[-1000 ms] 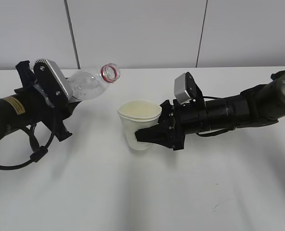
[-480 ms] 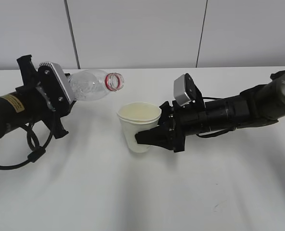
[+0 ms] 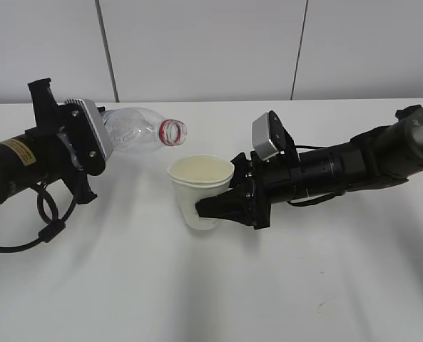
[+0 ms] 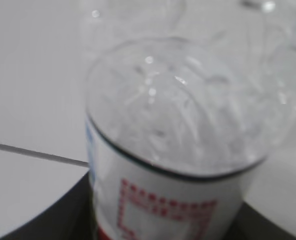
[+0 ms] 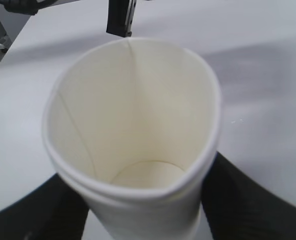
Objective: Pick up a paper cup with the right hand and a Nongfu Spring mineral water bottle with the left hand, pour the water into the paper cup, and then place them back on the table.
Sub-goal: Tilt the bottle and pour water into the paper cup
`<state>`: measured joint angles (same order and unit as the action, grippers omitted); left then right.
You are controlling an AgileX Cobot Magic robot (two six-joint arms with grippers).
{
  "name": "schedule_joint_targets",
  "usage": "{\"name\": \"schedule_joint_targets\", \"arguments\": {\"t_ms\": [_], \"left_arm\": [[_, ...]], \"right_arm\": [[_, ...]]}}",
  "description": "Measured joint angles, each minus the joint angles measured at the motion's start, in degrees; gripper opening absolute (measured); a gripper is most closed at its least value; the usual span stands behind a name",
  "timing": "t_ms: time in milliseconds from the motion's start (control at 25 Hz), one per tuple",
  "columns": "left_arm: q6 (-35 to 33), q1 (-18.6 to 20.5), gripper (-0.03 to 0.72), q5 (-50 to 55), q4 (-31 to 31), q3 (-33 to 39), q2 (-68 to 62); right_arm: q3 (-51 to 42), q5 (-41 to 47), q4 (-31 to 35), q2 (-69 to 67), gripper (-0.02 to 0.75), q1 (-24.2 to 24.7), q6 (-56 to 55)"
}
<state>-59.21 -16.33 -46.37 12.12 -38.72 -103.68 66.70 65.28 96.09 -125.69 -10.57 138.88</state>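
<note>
Exterior view: the left hand (image 3: 83, 160) clamps the Nongfu Spring mineral water bottle (image 3: 136, 132), its mouth now tipped lower, just above the paper cup (image 3: 200, 192), which has shifted left. Wrist views: the right gripper (image 3: 222, 206) pinches the cup's squeezed wall; the bottle fills the left view.

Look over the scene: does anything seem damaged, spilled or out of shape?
The paper cup is squeezed out of round: in the right wrist view its rim is an oval, pinched by the right gripper. No spill shows on the table.
</note>
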Motion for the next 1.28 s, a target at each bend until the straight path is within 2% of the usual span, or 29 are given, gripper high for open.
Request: {"name": "schedule_joint_targets", "arguments": {"t_ms": [1280], "left_arm": [[-13.03,0.00,0.342,-0.32,-0.78,0.00,0.00]], "right_arm": [[0.11,0.22,-3.59,1.40,0.482,-1.27,0.00]]}}
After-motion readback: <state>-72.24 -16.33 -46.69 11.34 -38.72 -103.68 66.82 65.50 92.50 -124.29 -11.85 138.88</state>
